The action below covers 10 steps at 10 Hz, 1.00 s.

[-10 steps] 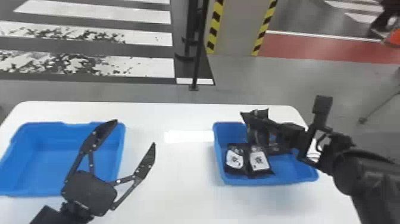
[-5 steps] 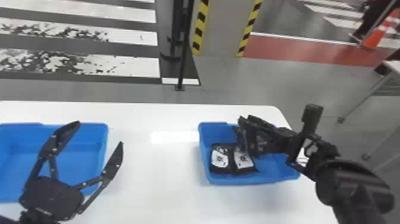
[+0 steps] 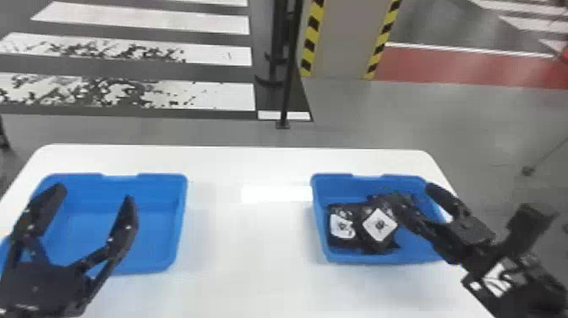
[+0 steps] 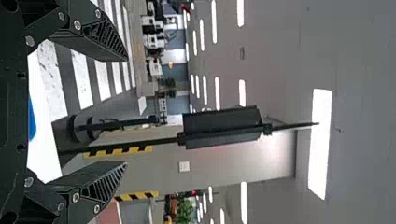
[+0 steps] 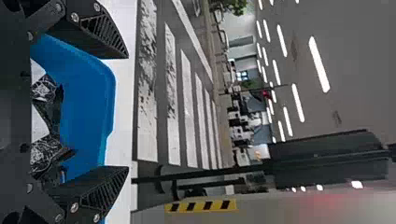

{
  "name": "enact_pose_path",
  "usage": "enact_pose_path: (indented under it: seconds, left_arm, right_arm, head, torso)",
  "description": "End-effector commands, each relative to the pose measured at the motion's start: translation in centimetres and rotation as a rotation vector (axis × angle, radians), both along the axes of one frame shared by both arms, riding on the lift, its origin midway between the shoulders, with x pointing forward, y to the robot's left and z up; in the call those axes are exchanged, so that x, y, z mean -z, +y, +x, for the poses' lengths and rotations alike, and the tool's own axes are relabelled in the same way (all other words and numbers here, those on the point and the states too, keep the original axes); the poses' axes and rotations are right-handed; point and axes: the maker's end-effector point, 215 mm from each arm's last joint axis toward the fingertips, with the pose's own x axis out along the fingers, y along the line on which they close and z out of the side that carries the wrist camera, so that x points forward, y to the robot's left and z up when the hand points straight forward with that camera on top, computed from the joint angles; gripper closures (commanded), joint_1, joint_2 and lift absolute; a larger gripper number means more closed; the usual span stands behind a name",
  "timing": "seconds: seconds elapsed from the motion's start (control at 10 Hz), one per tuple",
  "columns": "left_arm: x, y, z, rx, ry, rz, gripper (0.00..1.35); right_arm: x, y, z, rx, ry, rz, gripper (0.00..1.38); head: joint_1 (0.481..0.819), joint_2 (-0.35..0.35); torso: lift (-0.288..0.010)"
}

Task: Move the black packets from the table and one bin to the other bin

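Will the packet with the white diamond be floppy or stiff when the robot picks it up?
The packet will probably bend a bit, since its black wrapping looks crinkled. That wrapping looks shiny too, so it might be slippery.

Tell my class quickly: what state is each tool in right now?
Left tool: open, holding nothing.
Right tool: open, holding nothing; the black packets near it lie in the blue bin.
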Motion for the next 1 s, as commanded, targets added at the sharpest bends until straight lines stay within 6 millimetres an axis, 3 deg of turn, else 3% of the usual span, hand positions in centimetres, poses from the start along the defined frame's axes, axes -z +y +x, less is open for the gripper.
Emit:
enact_pose_path:
  seconds: [0.0,0.1,0.3,0.4,0.5,0.6,0.7,0.9]
  left_arm:
    - [0.6,2.6,-1.1,-0.056,0.069,0.018,0.27]
    - [1.4,3.3,-1.7,-0.068,0.125,0.024,0.27]
    - [2.9,5.0,-3.1,-0.118,0.217,0.0,0.27]
    - [3.8,6.4,-3.8,-0.158,0.247,-0.011,0.28]
    - [5.0,8.0,-4.5,-0.197,0.282,-0.008,0.28]
    - [5.3,7.5,-4.9,-0.192,0.28,-0.011,0.28]
    - [4.0,6.4,-5.2,-0.176,0.232,-0.024,0.28]
    - [4.0,7.4,-6.5,-0.21,0.236,-0.06,0.28]
  right_arm:
    - [-2.9,-1.8,-4.2,0.095,-0.089,-0.057,0.16]
    - [-4.0,-2.2,-5.9,0.116,-0.111,-0.089,0.16]
    - [-7.5,0.4,-9.0,0.101,-0.148,-0.181,0.16]
    - [-8.0,0.8,-9.9,0.106,-0.144,-0.201,0.16]
    - [-7.0,1.2,-10.7,0.11,-0.106,-0.191,0.16]
    - [-6.7,1.3,-11.2,0.12,-0.091,-0.183,0.16]
    - [-7.0,1.2,-12.0,0.145,-0.08,-0.193,0.16]
    - [-7.1,1.3,-13.2,0.168,-0.039,-0.194,0.16]
  head:
    - [0.695,-0.13]
    - [0.695,-0.122]
    - [0.695,-0.115]
    - [0.695,-0.104]
    - [0.695,-0.072]
    - [0.695,-0.036]
    - [0.695,-0.017]
    - [0.695,-0.035]
  torso:
    - [-0.11]
    - [-0.11]
    - [-0.11]
    - [-0.11]
    - [-0.11]
    - [-0.11]
    - [-0.11]
    - [-0.11]
